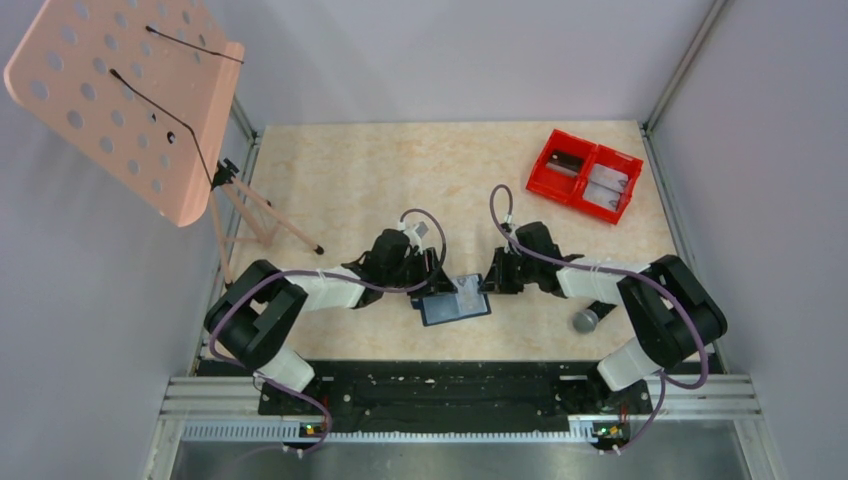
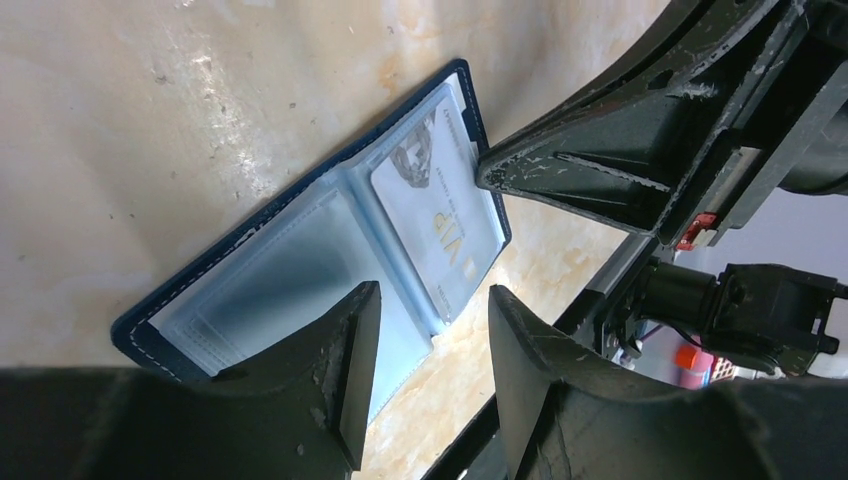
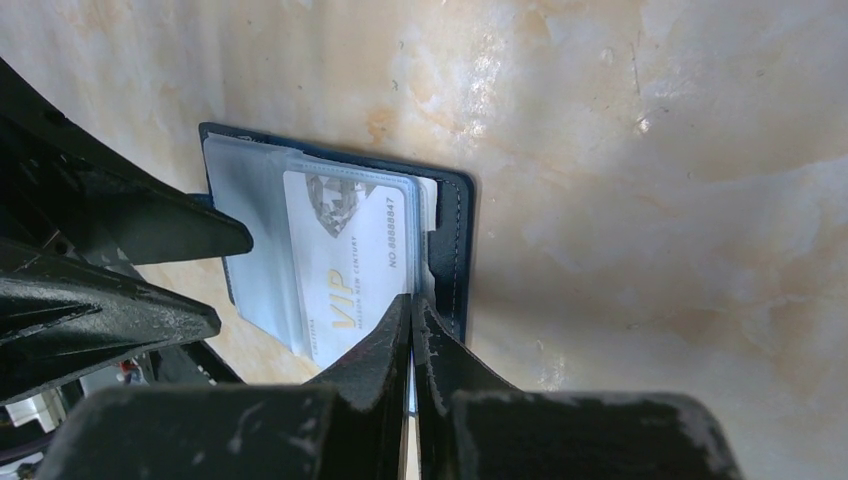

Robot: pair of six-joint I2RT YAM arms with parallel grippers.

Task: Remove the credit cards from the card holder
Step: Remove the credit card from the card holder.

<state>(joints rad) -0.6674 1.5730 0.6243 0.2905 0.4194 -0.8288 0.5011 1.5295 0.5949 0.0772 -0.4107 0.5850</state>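
Looking down from the top camera, I see the wallet [image 1: 455,305] lying open on the table [image 1: 350,170], my left claw [image 1: 430,287] at its left edge and my right claw [image 1: 490,282] at its right. Both are too small there to read either grip.

The left wrist view settles one. My left claw [image 2: 435,295] stands part open over the wallet [image 2: 280,280] and holds nothing: one finger [image 2: 345,360] is above the hazy half, the other is past the wallet's edge over bare table. It also shows my right claw [image 2: 490,168], its tip touching the outer edge of the half that carries a pale card [image 2: 440,215] marked VIP.

Only the right wrist view shows that grip. My right claw [image 3: 411,305] is pinched all but closed on the card's [image 3: 345,260] edge, with a pale sliver between the fingers. The card sits in its pocket in the wallet [image 3: 452,240].

A red bin [image 1: 585,175] lies well beyond the wallet to the right, and a microphone with a grey head [image 1: 586,320] sits right of the wallet, well apart.
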